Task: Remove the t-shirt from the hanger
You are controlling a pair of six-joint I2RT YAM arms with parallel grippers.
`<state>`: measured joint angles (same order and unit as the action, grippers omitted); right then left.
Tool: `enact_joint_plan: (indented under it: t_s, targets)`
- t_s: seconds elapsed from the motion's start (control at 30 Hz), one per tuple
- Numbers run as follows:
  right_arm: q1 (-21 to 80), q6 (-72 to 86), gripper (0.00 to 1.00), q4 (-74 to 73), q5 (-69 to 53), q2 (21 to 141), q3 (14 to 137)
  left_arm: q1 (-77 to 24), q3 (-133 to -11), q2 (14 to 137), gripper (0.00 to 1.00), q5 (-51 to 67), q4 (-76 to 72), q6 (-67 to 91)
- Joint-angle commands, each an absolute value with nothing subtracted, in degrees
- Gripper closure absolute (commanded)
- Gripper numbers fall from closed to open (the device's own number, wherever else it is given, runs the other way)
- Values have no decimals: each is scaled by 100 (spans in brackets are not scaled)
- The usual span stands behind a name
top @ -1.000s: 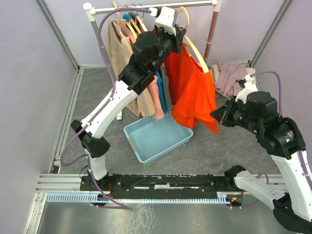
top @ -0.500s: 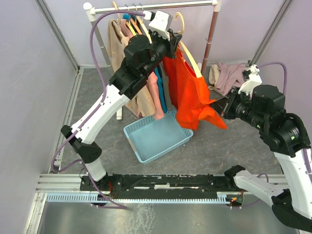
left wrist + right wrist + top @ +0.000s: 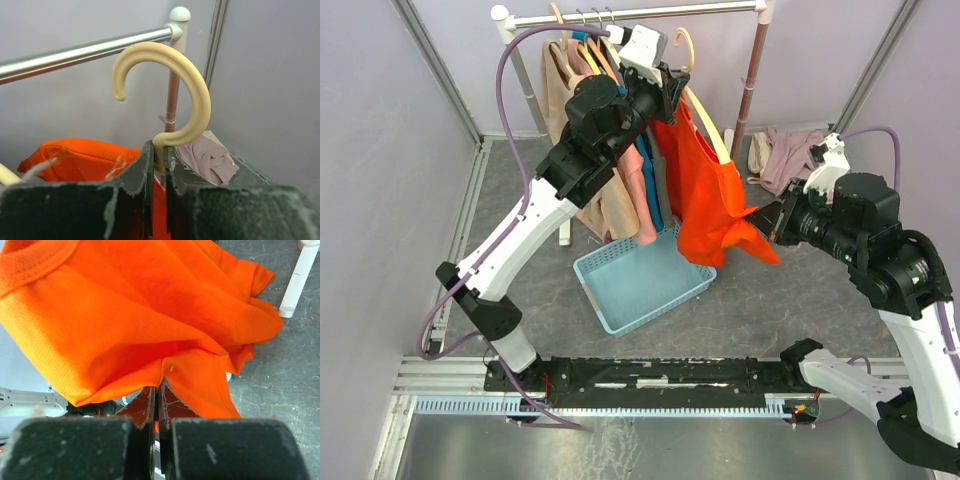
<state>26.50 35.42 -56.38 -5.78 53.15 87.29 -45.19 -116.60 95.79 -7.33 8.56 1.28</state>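
An orange t-shirt (image 3: 712, 200) hangs on a cream hanger (image 3: 708, 118) held off the rail. My left gripper (image 3: 672, 80) is shut on the neck of the hanger's hook (image 3: 172, 85), just below its curve. My right gripper (image 3: 767, 222) is shut on a fold of the t-shirt's lower edge (image 3: 150, 330) and holds it out to the right. The shirt's collar (image 3: 80, 152) shows orange under the left fingers (image 3: 142, 170). The shirt is stretched between the two grippers.
A clothes rail (image 3: 620, 14) at the back carries several other garments (image 3: 570, 90) on hangers. A blue basket (image 3: 642, 280) sits on the floor below the shirt. A mauve cloth pile (image 3: 790, 155) lies at the back right. The rail's upright post (image 3: 752, 65) stands behind the shirt.
My left gripper has moved the hanger slightly, at about the same height. My right gripper has risen and lifted the shirt's lower edge a little.
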Motion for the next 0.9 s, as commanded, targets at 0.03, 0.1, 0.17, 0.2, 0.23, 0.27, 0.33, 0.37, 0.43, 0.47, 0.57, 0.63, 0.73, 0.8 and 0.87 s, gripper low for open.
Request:
enact_joint_plan:
  t_s: [0.03, 0.1, 0.17, 0.2, 0.23, 0.27, 0.33, 0.37, 0.43, 0.47, 0.57, 0.63, 0.73, 0.8, 0.87]
  targets:
    - [2646, 3419, 99, -5711, -633, 5361, 8887, -4484, -12194, 9721, 97, -949, 574, 395]
    - [2652, 3398, 99, -5759, -641, 5333, 8886, -4480, -12138, 9726, 97, -1075, 452, 465]
    - [2644, 3370, 99, -5793, -625, 5293, 8844, -4478, -12036, 9714, 97, -1205, 296, 571]
    - [2652, 3348, 99, -5832, -615, 5280, 8853, -4474, -11982, 9707, 97, -1260, 212, 642]
    - [2650, 3334, 99, -5873, -604, 5275, 8863, -4467, -11986, 9716, 97, -1280, 172, 704]
    - [2645, 3331, 99, -5912, -571, 5262, 8882, -4463, -12000, 9734, 97, -1283, 161, 756]
    - [2647, 3302, 99, -5956, -506, 5201, 8879, -4466, -12003, 9754, 97, -1283, 160, 849]
    - [2652, 3281, 99, -5977, -437, 5158, 8842, -4461, -11992, 9750, 97, -1283, 165, 889]
    - [2654, 3270, 99, -6032, -291, 5060, 8770, -4464, -11951, 9744, 97, -1323, 153, 959]
    - [2643, 3270, 99, -6056, -234, 5016, 8717, -4467, -11958, 9755, 97, -1357, 164, 985]
    - [2648, 3322, 99, -6029, -198, 4849, 8435, -4464, -12077, 9798, 97, -1520, 230, 1078]
    - [2651, 3405, 99, -5954, -186, 4700, 8209, -4463, -12173, 9837, 97, -1669, 269, 1094]
    - [2645, 3537, 99, -5893, -159, 4457, 7920, -4459, -12251, 9878, 97, -1947, 224, 1083]
    - [2643, 3579, 99, -5896, -136, 4342, 7780, -4465, -12259, 9894, 97, -2076, 83, 1058]
    - [2649, 3596, 99, -5897, -92, 4258, 7668, -4464, -12263, 9928, 97, -2144, -25, 1021]
